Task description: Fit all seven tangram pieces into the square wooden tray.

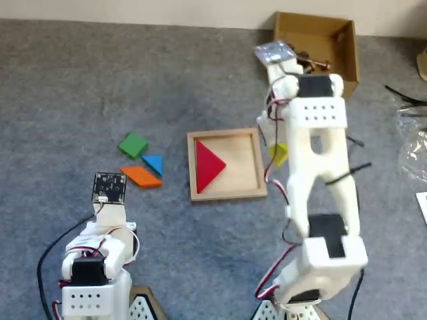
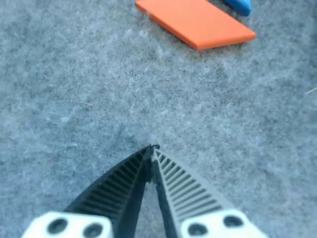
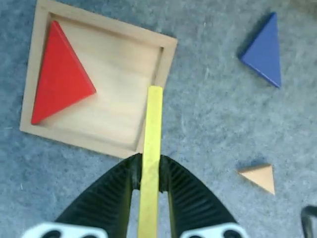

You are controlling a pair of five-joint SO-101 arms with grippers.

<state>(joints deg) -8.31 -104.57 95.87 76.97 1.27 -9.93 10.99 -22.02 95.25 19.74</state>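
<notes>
The square wooden tray [image 1: 227, 195] [image 3: 166, 54] lies mid-table with a red triangle [image 1: 207, 164] [image 3: 58, 79] inside it along one side. My right gripper [image 3: 150, 171] is shut on a yellow piece [image 3: 151, 163] [image 1: 278, 153], held on edge above the tray's rim. Beyond the tray in the right wrist view lie a dark blue triangle [image 3: 263, 49] and a small tan triangle [image 3: 259, 176]. Left of the tray lie a green square [image 1: 133, 145], a light blue triangle [image 1: 153, 163] and an orange parallelogram [image 1: 141, 176] [image 2: 195, 22]. My left gripper [image 2: 152, 151] is shut and empty, just short of the orange piece.
A cardboard box [image 1: 319, 41] with small items stands at the back right. Cables and a clear plastic bag [image 1: 413, 150] lie at the right edge. Grey carpet covers the table.
</notes>
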